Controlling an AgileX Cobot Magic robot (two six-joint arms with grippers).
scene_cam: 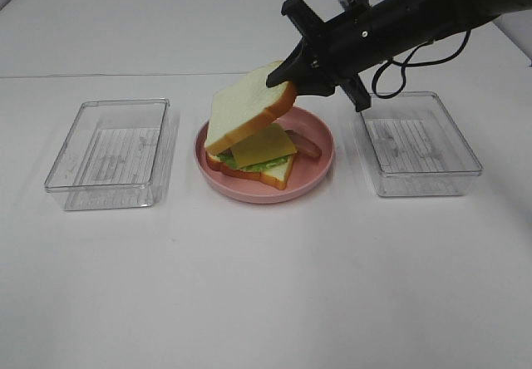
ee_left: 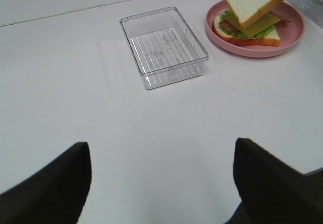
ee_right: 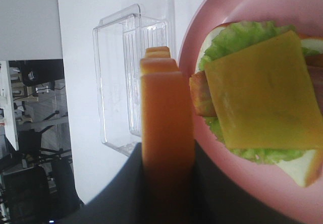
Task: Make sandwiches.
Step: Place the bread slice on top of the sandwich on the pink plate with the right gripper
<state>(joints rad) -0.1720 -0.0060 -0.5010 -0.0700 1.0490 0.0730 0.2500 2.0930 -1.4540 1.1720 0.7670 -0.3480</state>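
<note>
Sandwich top slice (scene_cam: 245,111): a toy white bread slice with orange-brown crust, pinched at its crust edge by the right gripper (scene_cam: 287,76); it hangs tilted above the stack, its low corner near the cheese, apart from it as far as the high view tells.
Right jaws: pressed onto the crust from both sides; the wrist view shows the crust (ee_right: 166,128) wedged between the dark fingers.
Stack below: bottom bread slice (scene_cam: 264,174), green lettuce leaf (ee_right: 237,35), brown-red bacon strip (scene_cam: 304,143) and yellow cheese slice (ee_right: 262,93), all lying on the round pink plate (scene_cam: 324,159).
Left gripper (ee_left: 161,183): jaws spread wide, holding nothing, hanging over bare table well away from the plate.
Risk, tilt: released at this slant, the slice would likely land corner-first and slide off toward the left tray.
Risk, offset: the slice sits roughly over the stack's middle, but a slanted drop may leave it overhanging.
Risk, drag: a low corner sweeping sideways could push the cheese off the lettuce.
Risk, grip: a hold on the crust edge alone lets the slice swing or slip.
Risk, bacon: the strip pokes out on the right and may roll free if the stack is jolted.
Surface: plain white table (scene_cam: 266,294), with a clear plastic left tray (scene_cam: 108,154) and right tray (scene_cam: 422,145) flanking the plate.
Room: the right wrist view shows a dim strip with dark chairs or stands beyond the table edge; details are unclear.
</note>
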